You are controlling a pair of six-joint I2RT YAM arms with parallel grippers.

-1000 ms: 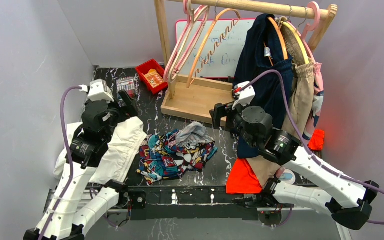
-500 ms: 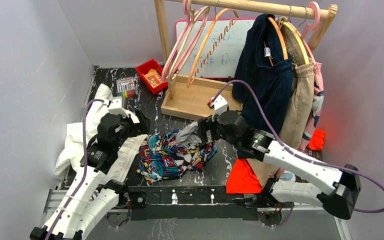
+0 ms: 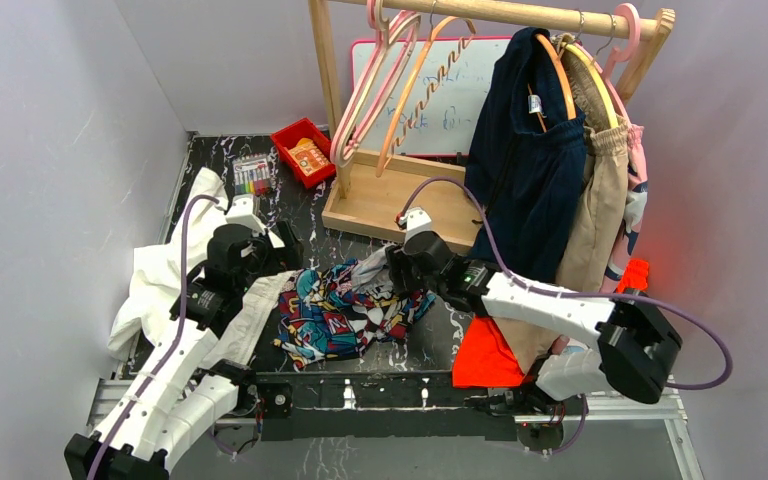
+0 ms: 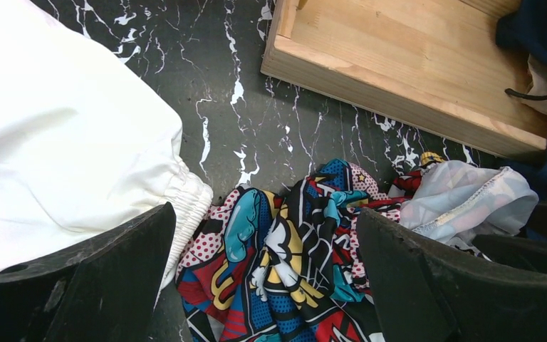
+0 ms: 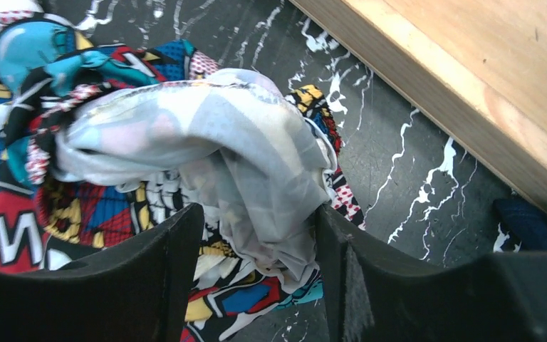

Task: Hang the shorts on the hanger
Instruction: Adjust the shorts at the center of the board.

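The comic-print shorts (image 3: 345,310) lie crumpled on the dark marble table, with a pale inside-out fold (image 3: 388,266) at their right end. The light-orange hanger (image 3: 422,88) with the zigzag bar hangs on the wooden rail. My left gripper (image 3: 285,264) is open and empty just above the shorts' left edge; the left wrist view shows the shorts (image 4: 295,246) between its spread fingers (image 4: 78,285). My right gripper (image 3: 398,270) is open and low, and in the right wrist view its fingers (image 5: 135,285) straddle the pale fold (image 5: 242,157).
A white cloth (image 3: 175,275) lies under the left arm. The wooden rack base (image 3: 385,205) stands just behind the shorts. Pink hangers (image 3: 365,85), a navy garment (image 3: 530,150) and a tan garment (image 3: 600,200) hang on the rail. A red bin (image 3: 302,150), markers (image 3: 252,176) and an orange cloth (image 3: 485,355) lie nearby.
My right gripper has moved left and down from beside the rack base onto the shorts' pale fold. My left gripper has moved right to the shorts' left edge.
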